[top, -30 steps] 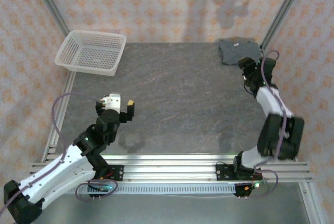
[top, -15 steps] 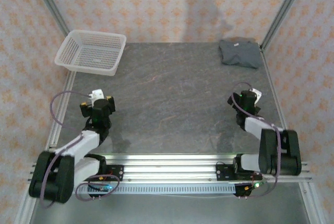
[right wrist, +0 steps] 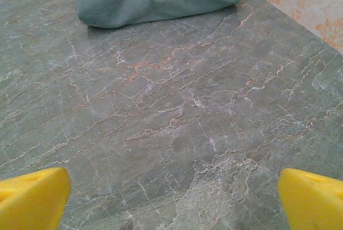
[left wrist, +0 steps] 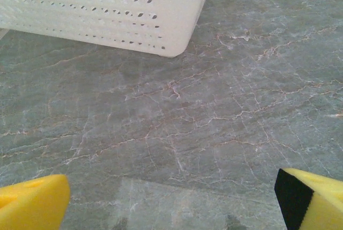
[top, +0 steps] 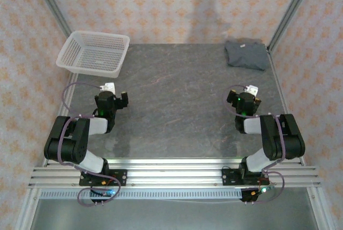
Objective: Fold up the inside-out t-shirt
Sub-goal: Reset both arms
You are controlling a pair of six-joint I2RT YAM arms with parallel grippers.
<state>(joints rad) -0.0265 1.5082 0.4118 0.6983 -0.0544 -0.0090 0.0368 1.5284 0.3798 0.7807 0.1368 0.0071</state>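
Lying bundled at the far right corner of the table [top: 177, 112], the inside-out t-shirt [top: 246, 54] sits ahead of the right gripper [top: 245, 97], well apart from it. Both jaws are spread wide and empty. The left gripper [top: 110, 99] faces the white basket [top: 91, 69], across the table from the shirt.
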